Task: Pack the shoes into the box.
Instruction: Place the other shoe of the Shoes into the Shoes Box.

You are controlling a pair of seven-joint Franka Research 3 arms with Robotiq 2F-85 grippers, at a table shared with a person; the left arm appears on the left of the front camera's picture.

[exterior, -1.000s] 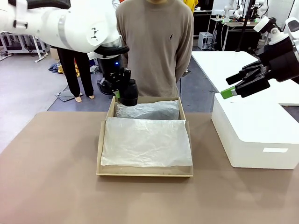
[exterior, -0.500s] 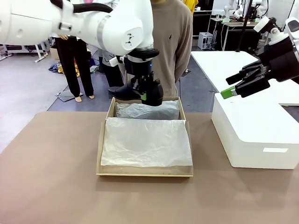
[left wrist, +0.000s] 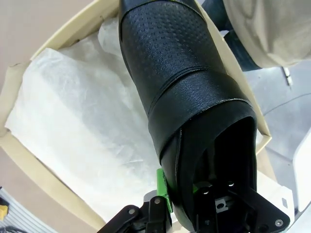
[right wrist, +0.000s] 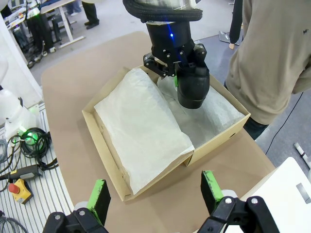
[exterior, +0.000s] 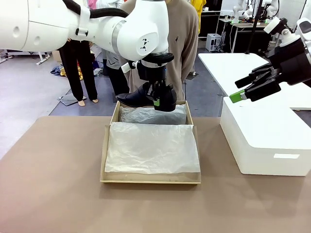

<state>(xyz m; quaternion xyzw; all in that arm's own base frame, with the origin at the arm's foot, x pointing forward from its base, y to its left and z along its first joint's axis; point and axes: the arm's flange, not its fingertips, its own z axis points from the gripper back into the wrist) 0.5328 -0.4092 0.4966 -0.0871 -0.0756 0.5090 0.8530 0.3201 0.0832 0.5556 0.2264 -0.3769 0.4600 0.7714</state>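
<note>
Shoe, look: a black leather shoe [exterior: 146,96], glossy, with a long pointed toe. In the left wrist view [left wrist: 175,82] the front part had a fine pebbled grain, and a broad smooth band crossed the upper behind it.
Shoe, place: just above centre of the front view. It hung over the far end of the box [exterior: 103,160] with its toe towards picture left.
Left gripper: the left gripper [exterior: 157,100] was clamped on the shoe's heel end. In its own view [left wrist: 189,194] a green pad lay against the outside of the leather, and the other finger seemed to go into the opening.
Right gripper: the right gripper [exterior: 238,89] hung at the right of the front view above a white block-shaped box [exterior: 265,141]. Its jaws were spread wide with nothing between them, as the right wrist view [right wrist: 155,191] also showed.
Box: tan cardboard, shallow, on the brown table [exterior: 48,184]. A smooth sheet of white tissue paper [exterior: 150,148] covered the near part and crinkled tissue filled the far part.
Person: a beige sweater [exterior: 182,48] stood right behind the box.
Hard to make out: the toe tip was cut off by the top edge of the left wrist view. The heel was hidden by the gripper body. I could not tell whether the sole touched the tissue, nor what lay under the smooth sheet.
</note>
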